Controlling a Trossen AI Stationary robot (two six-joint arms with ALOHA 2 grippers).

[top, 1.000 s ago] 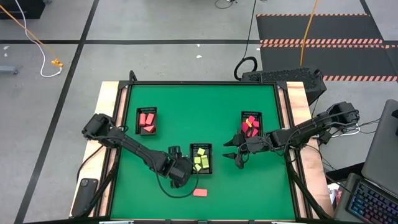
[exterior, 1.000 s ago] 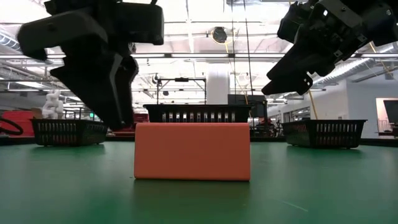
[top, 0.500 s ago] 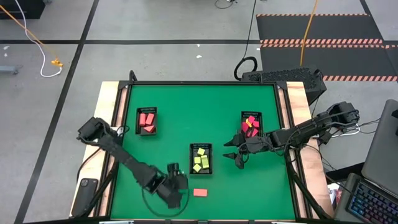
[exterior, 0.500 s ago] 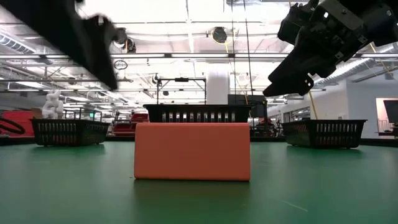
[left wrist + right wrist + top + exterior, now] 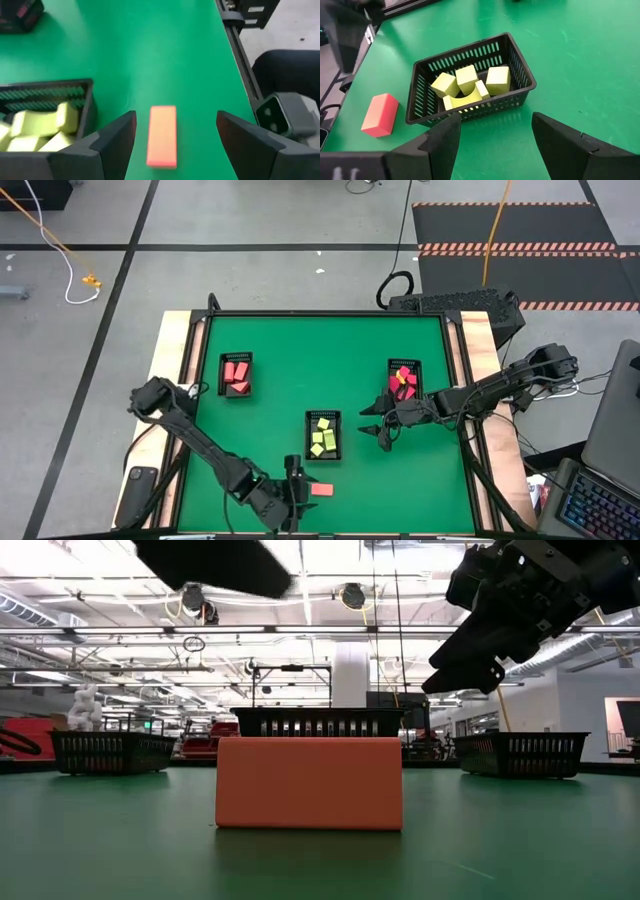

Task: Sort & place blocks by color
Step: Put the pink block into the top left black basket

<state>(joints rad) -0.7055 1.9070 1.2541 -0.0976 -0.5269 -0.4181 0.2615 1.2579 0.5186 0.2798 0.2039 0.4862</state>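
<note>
While the left gripper (image 5: pixel 175 140) hangs spread and empty astride the salmon bar (image 5: pixel 162 135), apparently without touching, the overhead shows the right gripper (image 5: pixel 377 430) open too.

table (image 5: pixel 300 350): green cloth-like mat, matt; wood edge strips
trays (image 5: pixel 465 60): black plastic lattice, slightly glossy
blocks (image 5: pixel 162 135): smooth, matt, salmon and yellow
jaws: dark matt plastic

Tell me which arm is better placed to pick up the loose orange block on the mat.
Left. The left gripper is open with the orange block between its fingers; the right gripper waits beyond the yellow basket.
</note>
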